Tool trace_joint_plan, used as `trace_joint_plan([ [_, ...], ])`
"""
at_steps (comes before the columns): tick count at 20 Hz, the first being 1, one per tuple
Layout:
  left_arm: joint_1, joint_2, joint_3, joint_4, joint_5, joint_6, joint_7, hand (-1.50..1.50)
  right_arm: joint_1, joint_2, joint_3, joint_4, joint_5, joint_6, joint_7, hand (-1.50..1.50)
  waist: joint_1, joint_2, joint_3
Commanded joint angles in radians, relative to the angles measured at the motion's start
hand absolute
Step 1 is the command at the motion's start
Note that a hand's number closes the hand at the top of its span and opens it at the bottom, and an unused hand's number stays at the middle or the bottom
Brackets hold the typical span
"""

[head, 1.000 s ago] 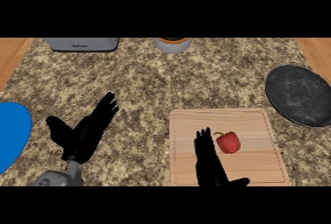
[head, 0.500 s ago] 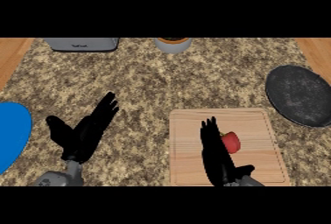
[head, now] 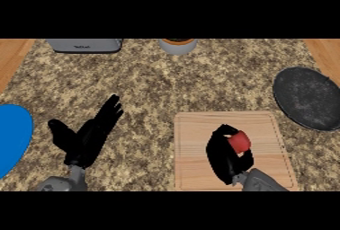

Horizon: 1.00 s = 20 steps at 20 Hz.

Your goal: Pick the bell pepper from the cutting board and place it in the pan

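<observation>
Speckled stone counter [head: 199,85], wood trim at both side edges. Right hand [head: 224,155] sits over the board [head: 199,161], fingers and thumb curled round the red pepper [head: 239,141]; the pepper shows at the hand's upper right, over the board's middle. Pan [head: 307,98] lies up and to the right of that hand, apart from the board. Left hand [head: 90,134] rests relaxed with fingers straight, well left of the board. Blue plate [head: 12,137] just left of it. Toaster [head: 83,45] and a plant pot at the far edge.
</observation>
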Motion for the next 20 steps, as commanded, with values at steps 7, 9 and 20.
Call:
trace_joint_plan([
  [7,0.036,-0.007,0.032,-0.003,-0.002,0.003,-0.025,0.0,0.163,0.205,-0.373,-0.049,-0.281,-0.087,0.139,1.5,-0.073,0.004,0.008],
  [9,0.043,0.005,0.055,-0.01,-0.004,0.022,-0.015,0.0,0.236,0.319,-0.496,-0.074,-0.403,-0.1,0.206,1.5,-0.11,0.007,0.017],
  [20,0.054,0.004,0.016,-0.064,0.001,-0.015,0.013,0.0,0.307,0.404,-0.643,-0.476,-0.551,-0.477,0.412,1.5,-0.024,-0.009,0.002],
])
